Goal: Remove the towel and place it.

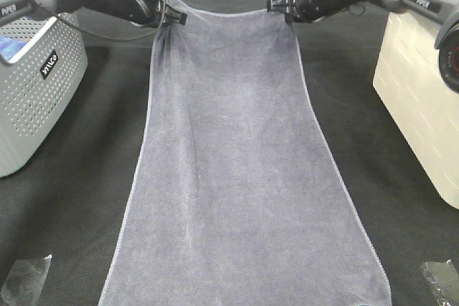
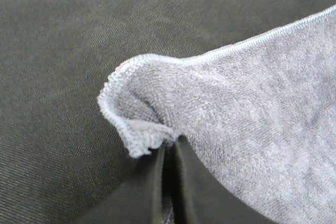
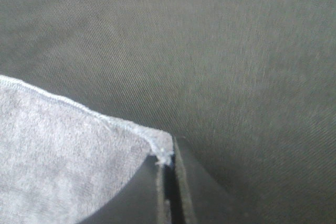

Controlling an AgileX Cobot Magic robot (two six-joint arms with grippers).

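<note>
The towel [image 1: 237, 170] is a long slate-grey terry cloth with a pale hem. It stretches from the far middle of the dark table down to the near edge in the exterior high view. My left gripper [image 1: 177, 18] is shut on its far left corner. My right gripper [image 1: 280, 6] is shut on its far right corner. The far edge sags slightly between them. In the left wrist view the pinched corner [image 2: 142, 129] folds over above the closed fingers [image 2: 149, 192]. In the right wrist view the other corner [image 3: 157, 148] sits at the tip of the closed fingers [image 3: 181, 192].
A grey perforated basket [image 1: 32, 84] stands at the left with a bright blue item in it. A cream box [image 1: 423, 98] stands at the right. The table is covered in black cloth [image 1: 79, 198]. Clear plastic pieces [image 1: 25, 277] lie at the near corners.
</note>
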